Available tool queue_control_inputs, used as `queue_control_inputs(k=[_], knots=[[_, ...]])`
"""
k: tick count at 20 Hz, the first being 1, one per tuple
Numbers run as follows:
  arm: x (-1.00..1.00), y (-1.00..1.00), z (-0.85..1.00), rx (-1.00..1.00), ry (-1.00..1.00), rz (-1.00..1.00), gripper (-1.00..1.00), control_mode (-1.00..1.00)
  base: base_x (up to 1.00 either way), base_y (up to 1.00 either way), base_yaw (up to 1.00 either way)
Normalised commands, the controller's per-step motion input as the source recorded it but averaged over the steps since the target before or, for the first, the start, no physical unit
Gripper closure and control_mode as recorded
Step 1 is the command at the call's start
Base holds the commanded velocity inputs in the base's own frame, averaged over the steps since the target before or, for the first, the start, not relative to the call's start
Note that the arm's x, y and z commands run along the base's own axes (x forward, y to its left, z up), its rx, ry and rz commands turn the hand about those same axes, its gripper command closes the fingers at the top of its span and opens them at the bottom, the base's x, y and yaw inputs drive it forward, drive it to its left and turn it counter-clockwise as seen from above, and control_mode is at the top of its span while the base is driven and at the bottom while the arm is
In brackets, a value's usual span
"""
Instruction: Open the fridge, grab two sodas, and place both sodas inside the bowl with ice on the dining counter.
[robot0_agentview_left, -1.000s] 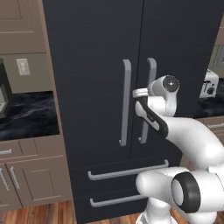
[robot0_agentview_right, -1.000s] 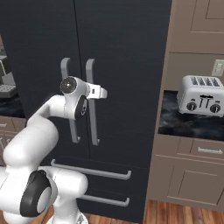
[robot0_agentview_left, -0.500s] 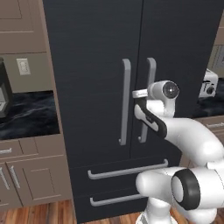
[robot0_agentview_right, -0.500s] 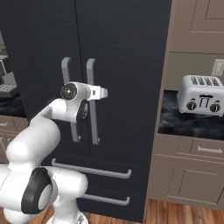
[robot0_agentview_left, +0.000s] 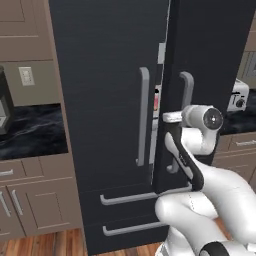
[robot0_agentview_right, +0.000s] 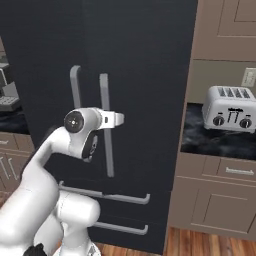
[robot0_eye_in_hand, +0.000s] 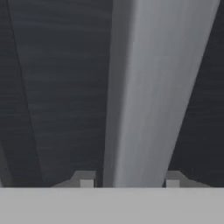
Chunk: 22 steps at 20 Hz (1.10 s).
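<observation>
Left fridge (robot0_agentview_left: 100, 100) door shut; left handle (robot0_agentview_left: 144, 115) untouched. Right door ajar, narrow gap (robot0_agentview_left: 159, 107) showing light interior with something pink-red, contents otherwise unreadable. Gripper (robot0_eye_in_hand: 129, 183) clenched on right door handle (robot0_eye_in_hand: 153, 87), fingers either side of the bar, presumably to pull the door open. Toaster (robot0_agentview_right: 232, 107) on wall counter (robot0_agentview_right: 220, 142), right.

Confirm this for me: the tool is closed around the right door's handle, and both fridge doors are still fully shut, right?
Not quite. The tool is closed around the right door's handle, as the hand view shows, but the right door of the fridge is already cracked open. The left base view shows a gap between the doors with light interior visible. The left door looks shut.
</observation>
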Motion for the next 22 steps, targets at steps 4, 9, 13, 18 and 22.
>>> queue_control_inputs(k=[4,9,13,18,22], knots=[[-1.0,-0.2,0.22,0.09,0.0,-0.05,1.0,-1.0,0.0,0.0,0.0],[-0.96,-0.39,0.38,0.16,0.1,-0.12,1.0,-1.0,0.0,0.0,0.0],[-0.87,-0.4,0.4,0.14,0.16,-0.11,1.0,-1.0,0.0,0.0,0.0],[-0.65,0.16,-0.04,-0.06,0.09,-0.01,-1.0,-1.0,0.0,0.0,0.0],[-0.87,0.28,0.06,-0.21,-0.15,0.04,-1.0,-1.0,0.0,0.0,0.0]])
